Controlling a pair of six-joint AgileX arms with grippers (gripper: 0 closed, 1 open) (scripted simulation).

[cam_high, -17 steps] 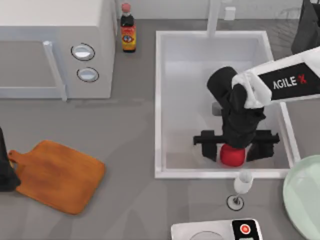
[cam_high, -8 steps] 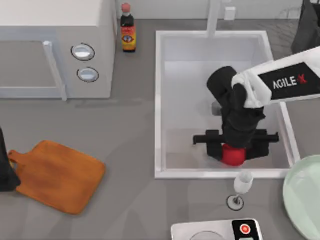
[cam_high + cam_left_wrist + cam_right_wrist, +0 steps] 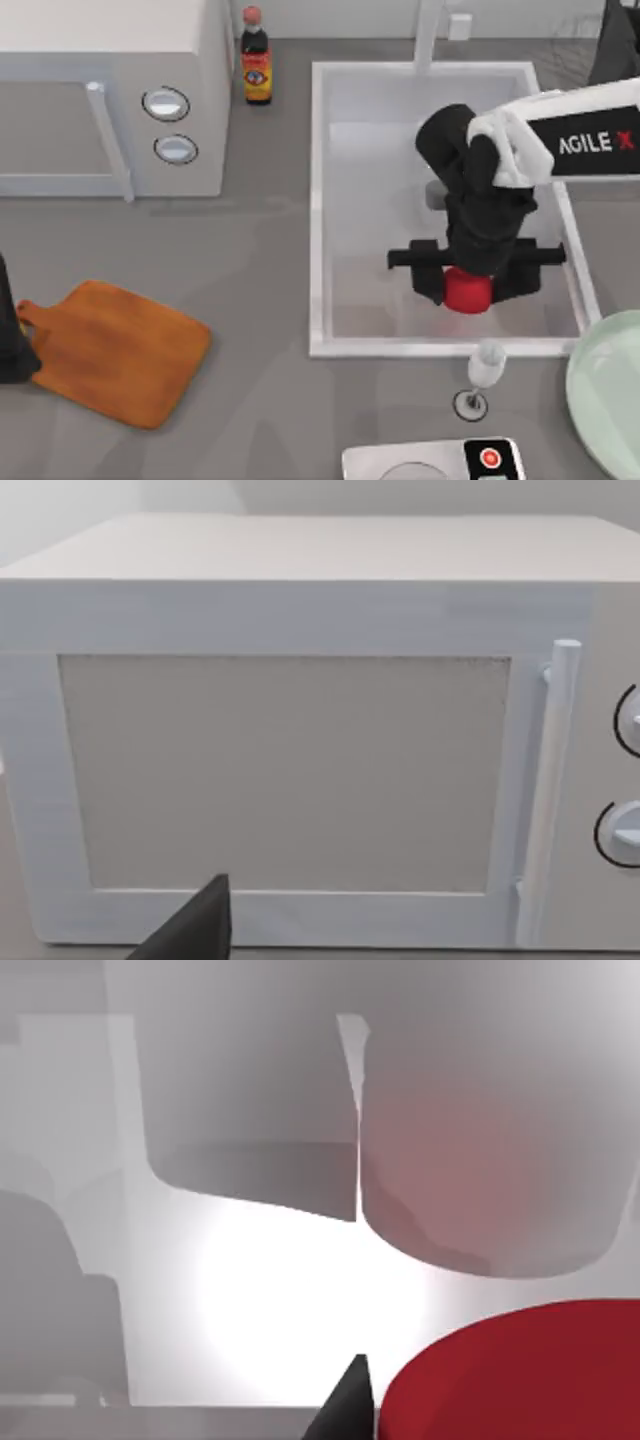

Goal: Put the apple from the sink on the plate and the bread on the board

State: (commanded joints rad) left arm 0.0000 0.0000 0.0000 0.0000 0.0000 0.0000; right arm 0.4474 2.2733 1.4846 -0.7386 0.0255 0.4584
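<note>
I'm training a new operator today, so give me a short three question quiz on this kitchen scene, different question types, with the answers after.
1. True or false: the apple lies on the plate.
2. Which thing stands just outside the sink, by its near rim? A) sauce bottle B) wine glass C) microwave
3. Fill in: the right gripper is closed around the ____.

Key:
1. False; it is over the sink basin, between the right gripper's fingers.
2. B, the wine glass; the sauce bottle stands beside the microwave.
3. Apple. The left gripper is parked by the board.
</note>
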